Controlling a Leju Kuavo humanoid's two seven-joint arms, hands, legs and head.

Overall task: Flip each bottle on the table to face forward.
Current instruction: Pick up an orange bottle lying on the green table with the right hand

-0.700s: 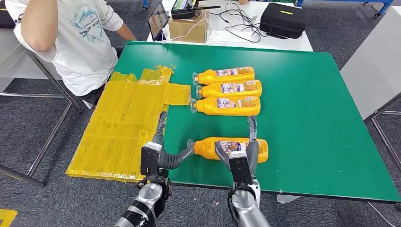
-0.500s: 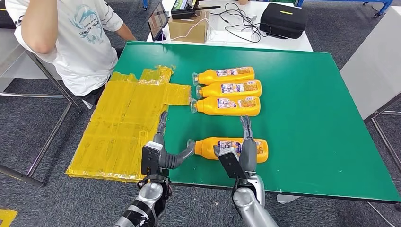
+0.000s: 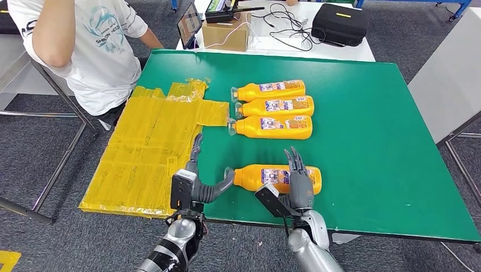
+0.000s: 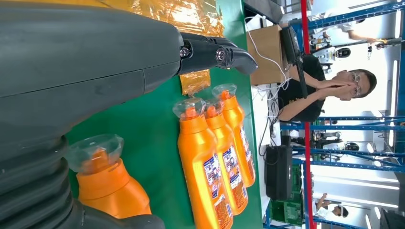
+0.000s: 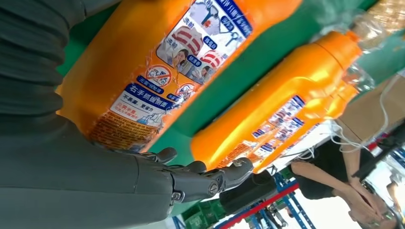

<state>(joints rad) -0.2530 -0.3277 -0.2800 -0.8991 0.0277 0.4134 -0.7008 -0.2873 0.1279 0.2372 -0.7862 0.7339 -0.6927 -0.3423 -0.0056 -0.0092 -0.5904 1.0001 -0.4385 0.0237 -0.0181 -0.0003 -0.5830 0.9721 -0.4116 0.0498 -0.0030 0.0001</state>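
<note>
1. Green table (image 3: 368, 113) carries three orange bottles (image 3: 271, 107) in a row beyond both hands.
2. Nearest bottle (image 3: 258, 175) lies between the hands, label upward, unheld.
3. Left hand (image 3: 195, 184) and right hand (image 3: 295, 184): fingers apart, empty.
4. Judgement: flipping looks nearly complete.

green table (image 3: 363, 141) — four orange bottles (image 3: 274, 109), yellow sheets (image 3: 147, 153)

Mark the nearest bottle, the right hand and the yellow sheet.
nearest bottle (image 3: 249, 177), head view, bare orange shoulder.
right hand (image 3: 299, 182), head view, back of hand.
yellow sheet (image 3: 142, 153), head view, middle.
</note>
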